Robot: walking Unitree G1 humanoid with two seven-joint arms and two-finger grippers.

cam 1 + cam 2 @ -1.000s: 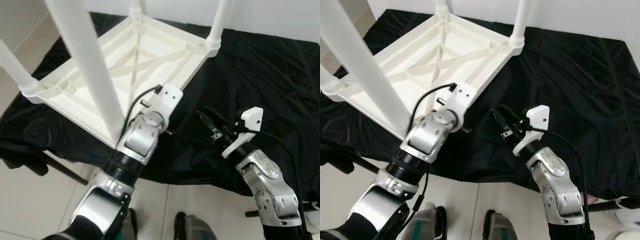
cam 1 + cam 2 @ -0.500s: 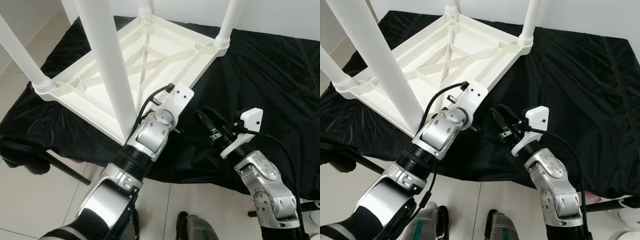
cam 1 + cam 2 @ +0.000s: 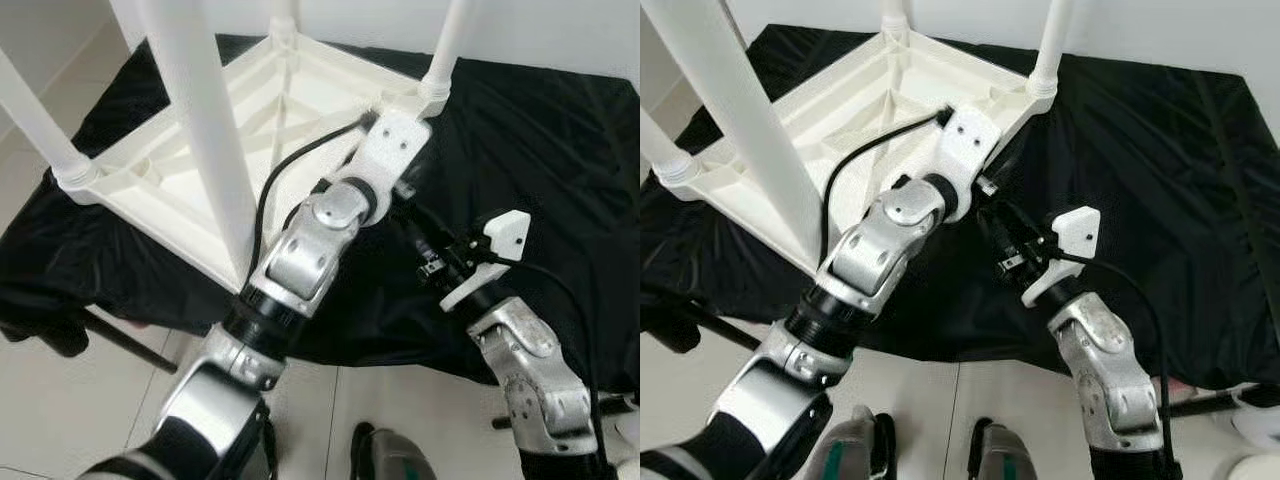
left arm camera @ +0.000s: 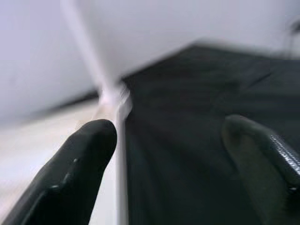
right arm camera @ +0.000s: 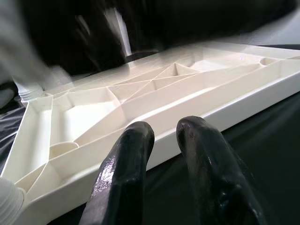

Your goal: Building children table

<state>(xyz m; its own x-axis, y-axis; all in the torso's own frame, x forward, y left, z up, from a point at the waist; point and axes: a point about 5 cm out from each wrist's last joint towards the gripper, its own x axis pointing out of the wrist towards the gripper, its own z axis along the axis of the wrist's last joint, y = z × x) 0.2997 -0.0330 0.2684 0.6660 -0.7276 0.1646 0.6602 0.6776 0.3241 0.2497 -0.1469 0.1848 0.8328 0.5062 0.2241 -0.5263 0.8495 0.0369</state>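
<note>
Table: our upturned white plastic children's table [image 3: 300, 110] rests on black cloth [image 3: 540, 140].
Left pincer [image 4: 178, 154]: spread, reaching toward one o'clock leg [image 3: 445, 45].
Right pincer [image 5: 164, 140]: nearly pressed together, empty.
Advice: we should centre the leg before closing.

Your head cameras look down on the upturned table [image 3: 300, 110]; both wrist cameras face it from close by.

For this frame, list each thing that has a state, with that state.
Children's table: upside down on the black cloth, four legs fitted and standing up.
Left gripper: open, empty, near the table's corner leg.
Right gripper: fingers nearly together, empty, pointing at the table's edge.
</note>
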